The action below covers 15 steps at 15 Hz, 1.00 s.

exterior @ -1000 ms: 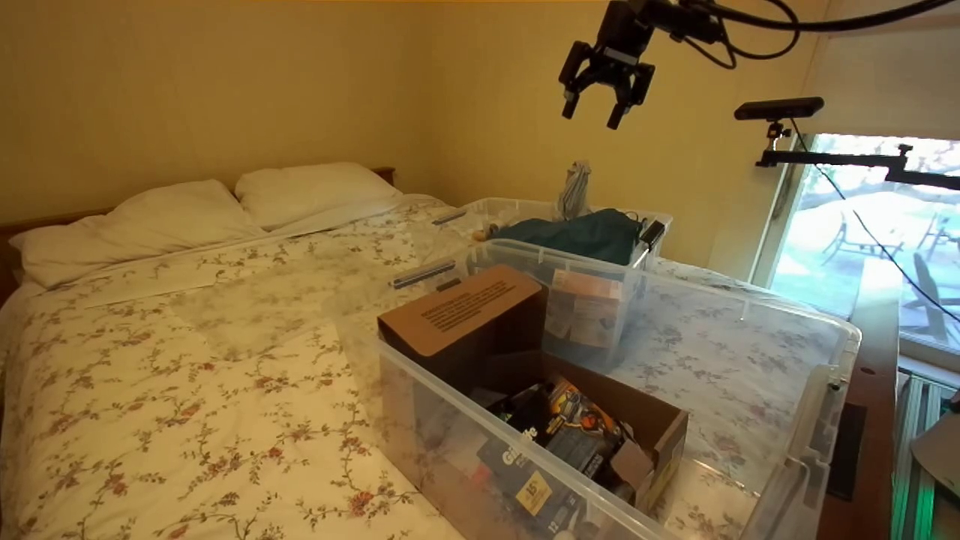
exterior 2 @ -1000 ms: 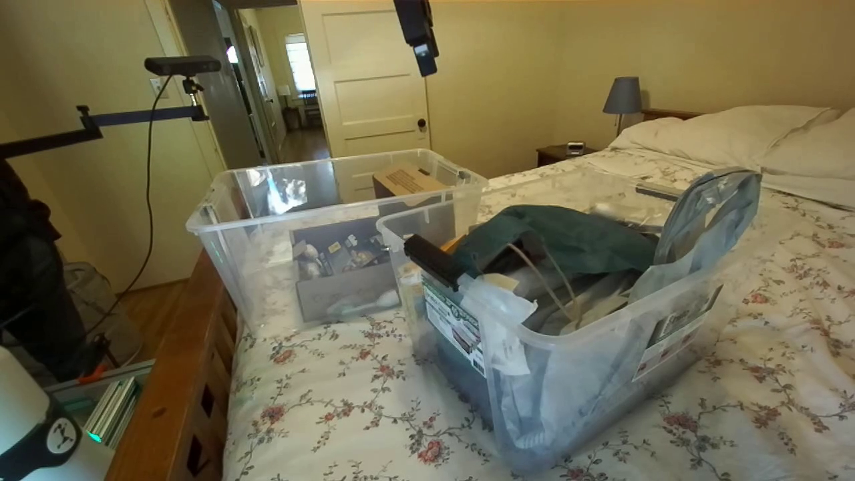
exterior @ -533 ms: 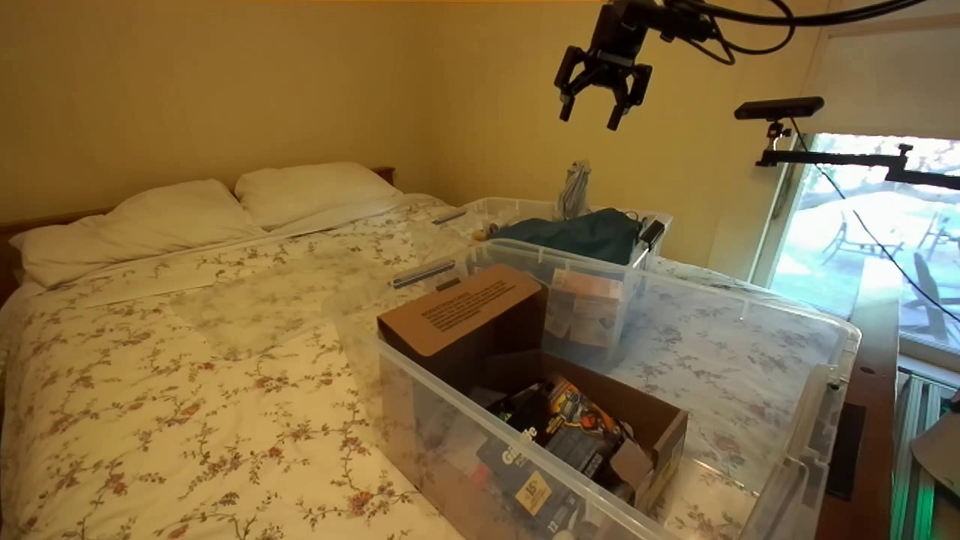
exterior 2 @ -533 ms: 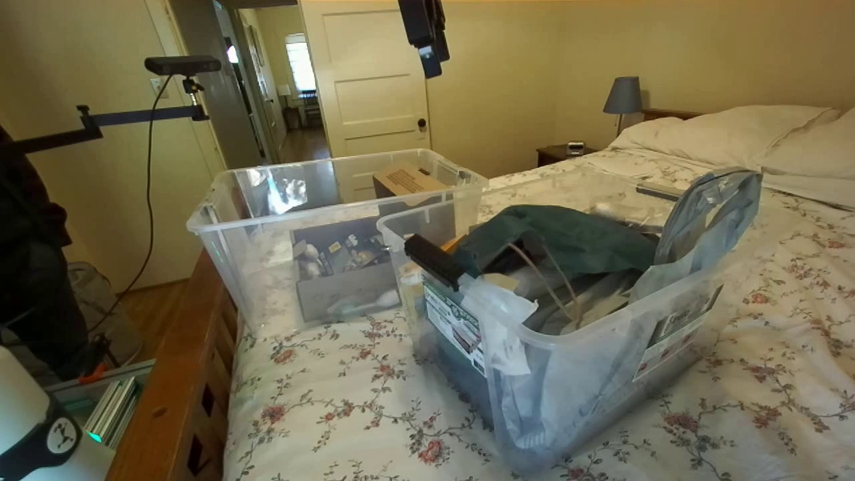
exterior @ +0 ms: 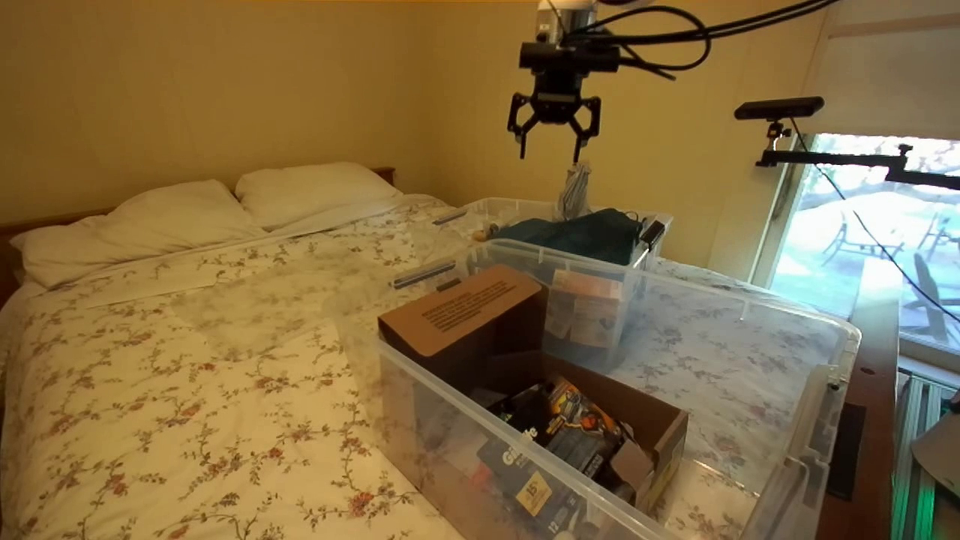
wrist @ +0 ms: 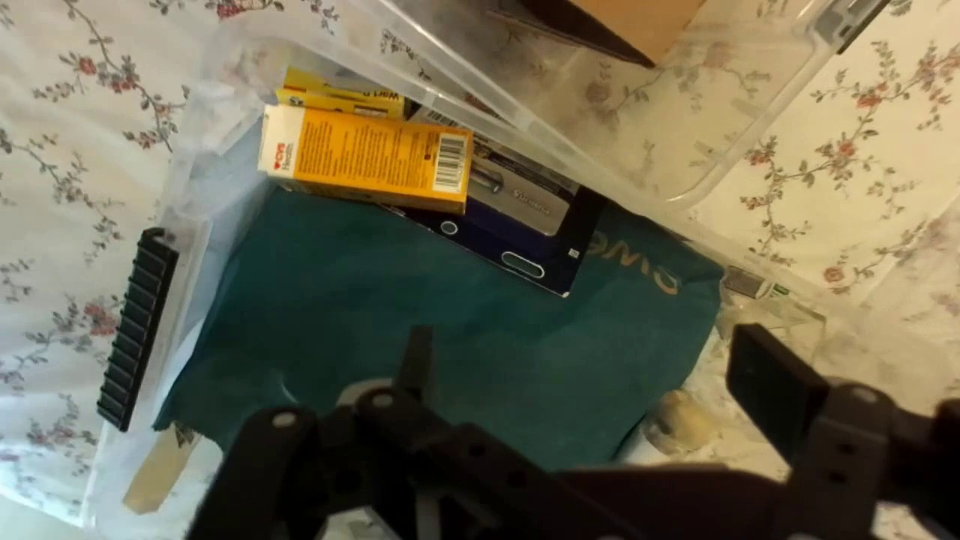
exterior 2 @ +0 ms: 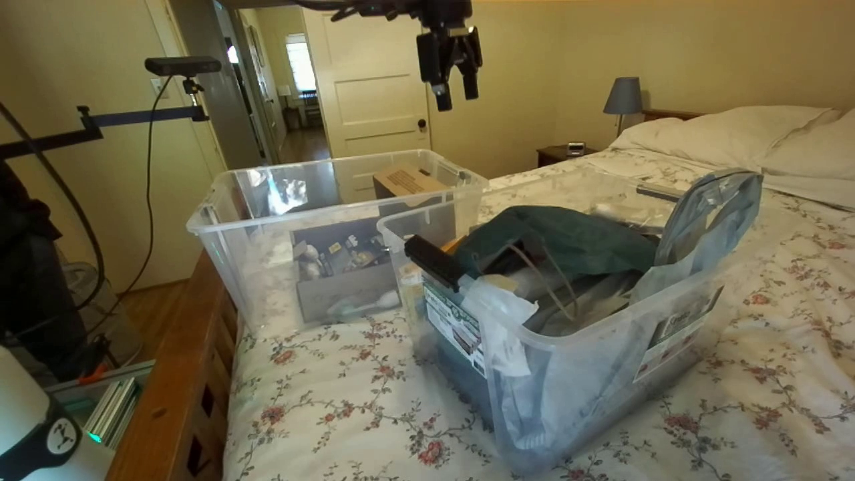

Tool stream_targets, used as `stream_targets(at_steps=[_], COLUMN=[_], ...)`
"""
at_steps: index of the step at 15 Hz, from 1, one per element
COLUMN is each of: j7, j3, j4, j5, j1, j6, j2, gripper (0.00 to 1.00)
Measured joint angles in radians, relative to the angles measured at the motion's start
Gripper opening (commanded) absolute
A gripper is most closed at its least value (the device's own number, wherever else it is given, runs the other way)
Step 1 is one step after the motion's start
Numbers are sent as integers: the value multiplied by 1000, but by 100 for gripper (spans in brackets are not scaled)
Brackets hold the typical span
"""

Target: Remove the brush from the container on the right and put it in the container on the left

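Note:
My gripper [exterior: 550,159] is open and empty, pointing down high above the bed; it also shows in an exterior view [exterior 2: 458,102] and in the wrist view [wrist: 583,349]. Below it is a clear container [exterior 2: 568,341] holding a teal bag [wrist: 450,330], orange and dark boxes, and a grey-blue plastic bag. Beside it stands another clear container [exterior: 817,322] with an open cardboard box [exterior: 671,450] of small packages inside. A pale long object [exterior 2: 364,306] shows dimly through that container's wall; I cannot tell whether it is the brush. No brush shows clearly elsewhere.
The grey-blue bag [exterior 2: 708,214] sticks up above its container's rim. Black handles [wrist: 139,330] stand out at the rims. Camera mounts on arms [exterior: 832,159] [exterior 2: 143,117] stand off to the side. A wooden bed rail [exterior 2: 160,407] runs along the bed's edge.
My gripper has come lower and swung from a tilt to nearly upright, moving left in an exterior view, over the container with the teal bag. It has stayed open. The containers have not moved.

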Motion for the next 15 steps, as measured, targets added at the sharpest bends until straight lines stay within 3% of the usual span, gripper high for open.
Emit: stream_targets(at_steps=[9, 15], j7=[253, 268], j3=[-148, -143], j4=[370, 401], j5=[10, 17], j1=[36, 40], j6=[-164, -177], j2=[328, 346], gripper=[100, 100])
